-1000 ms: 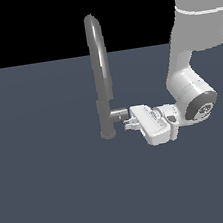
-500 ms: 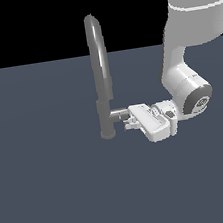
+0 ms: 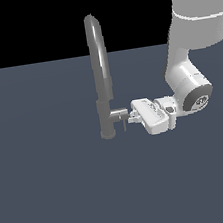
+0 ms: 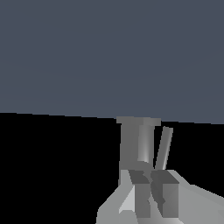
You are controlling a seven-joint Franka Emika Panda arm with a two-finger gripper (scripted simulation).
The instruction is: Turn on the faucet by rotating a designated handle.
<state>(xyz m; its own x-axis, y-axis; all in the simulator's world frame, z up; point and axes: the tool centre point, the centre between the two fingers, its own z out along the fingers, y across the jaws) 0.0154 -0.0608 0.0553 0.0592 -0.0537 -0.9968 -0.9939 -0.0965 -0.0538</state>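
The faucet (image 3: 101, 74) stands on the dark grey-blue surface (image 3: 55, 192), a little left of the middle of the exterior view. It is a tall, slim grey gooseneck: a thicker cylindrical base at the bottom, a thin pipe rising upright from it, and an arch at the top that shows against the black background. Low on the base a short cylindrical stub juts out toward the exterior view's right, and the handle (image 3: 121, 123), a thin grey pin, hangs down from the stub's end just beside the base.

Directly right of the stub is the gripper (image 3: 131, 115), lying roughly level and pointing left at the faucet. Its tips reach the end of the stub, touching it or very nearly so; from this angle I cannot tell which. The white hand body behind it slopes slightly down to the right into the round wrist joint, and the white arm (image 3: 191, 25) climbs from there out of the upper right corner.

In the wrist view the two dark finger pads (image 4: 141, 192) sit close together with only a narrow gap, so the jaws are nearly closed, and nothing is visible between them. The faucet base (image 4: 136, 142) and a thin slanted grey rod (image 4: 164, 146) appear just beyond the fingertips.
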